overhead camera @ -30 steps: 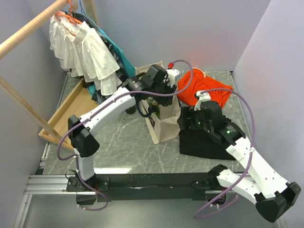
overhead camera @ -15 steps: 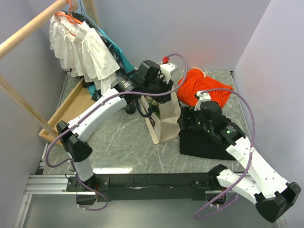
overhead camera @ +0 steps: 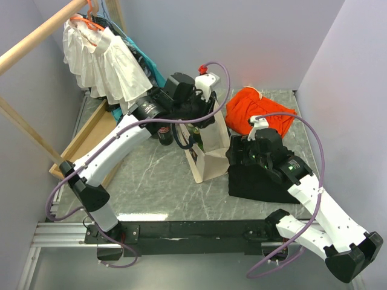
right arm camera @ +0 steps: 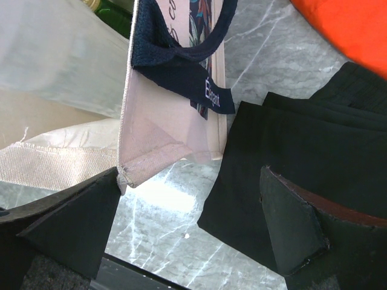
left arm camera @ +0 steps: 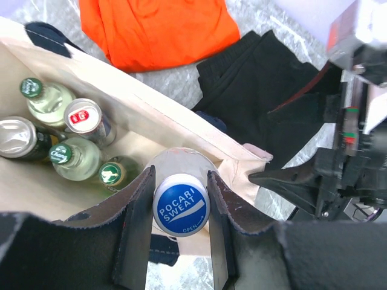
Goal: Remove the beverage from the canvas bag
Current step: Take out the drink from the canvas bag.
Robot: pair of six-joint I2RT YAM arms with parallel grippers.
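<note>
The beige canvas bag [overhead camera: 211, 158] stands upright mid-table; its rim [left arm camera: 181, 130] and side [right arm camera: 163, 121] also show in the wrist views. My left gripper [overhead camera: 202, 115] is above the bag's mouth. In the left wrist view it [left arm camera: 180, 208] is shut on a white bottle with a blue Pocari Sweat cap [left arm camera: 181, 204], at the bag's near corner. Several other bottles and cans [left arm camera: 66, 136] remain inside the bag. My right gripper [overhead camera: 242, 154] is wide open beside the bag's right side. In its own view [right arm camera: 181, 226] the bag's corner touches its left finger [right arm camera: 66, 223].
An orange cloth bundle [overhead camera: 254, 112] lies behind the bag. A folded black cloth [overhead camera: 260, 178] lies under the right gripper. White garments [overhead camera: 106, 60] hang on a rail at the far left, over a wooden tray [overhead camera: 84, 145]. A dark bottle [overhead camera: 164, 138] stands left of the bag.
My left arm has risen and drawn back to the left above the bag, with the gripper still over the bag's mouth. The right arm has not moved.
</note>
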